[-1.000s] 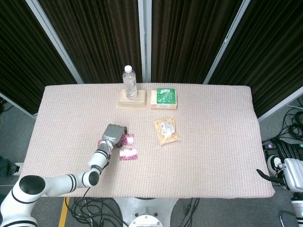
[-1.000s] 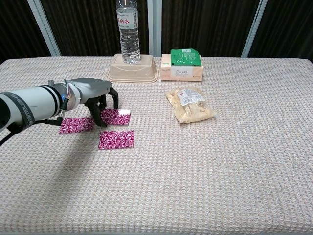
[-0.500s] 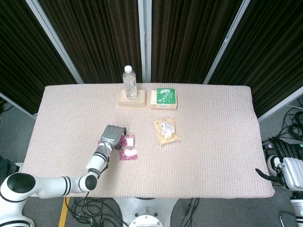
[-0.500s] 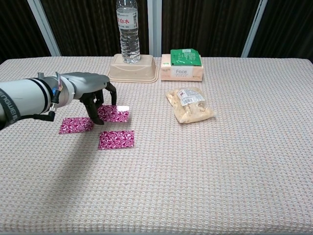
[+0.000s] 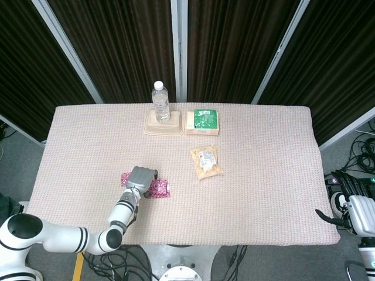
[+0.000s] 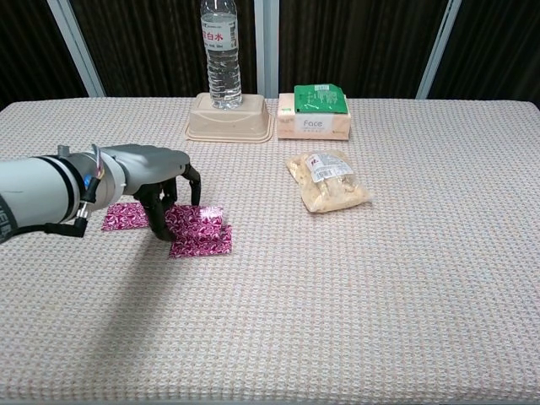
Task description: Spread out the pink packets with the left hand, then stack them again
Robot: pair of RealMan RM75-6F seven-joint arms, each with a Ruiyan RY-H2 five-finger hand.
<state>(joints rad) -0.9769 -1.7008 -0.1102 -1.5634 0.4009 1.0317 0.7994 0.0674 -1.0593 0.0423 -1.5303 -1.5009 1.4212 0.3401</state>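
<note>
Pink packets [image 6: 200, 230] sit left of center on the tabletop [image 6: 354, 287], two overlapping and a third [image 6: 125, 215] further left, partly hidden. The left robot hand [image 6: 160, 181] arches over them, fingertips down on the top one; can't tell if it's actually pinching it. At the head view's lower right edge, the right robot hand [image 5: 326, 217] is mostly cut off, so no idea about its state.

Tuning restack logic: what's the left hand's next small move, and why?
Probably keep sliding the packet under the left hand fully onto the near packet; they only partly overlap, and the third packet lies apart on the left.
</note>
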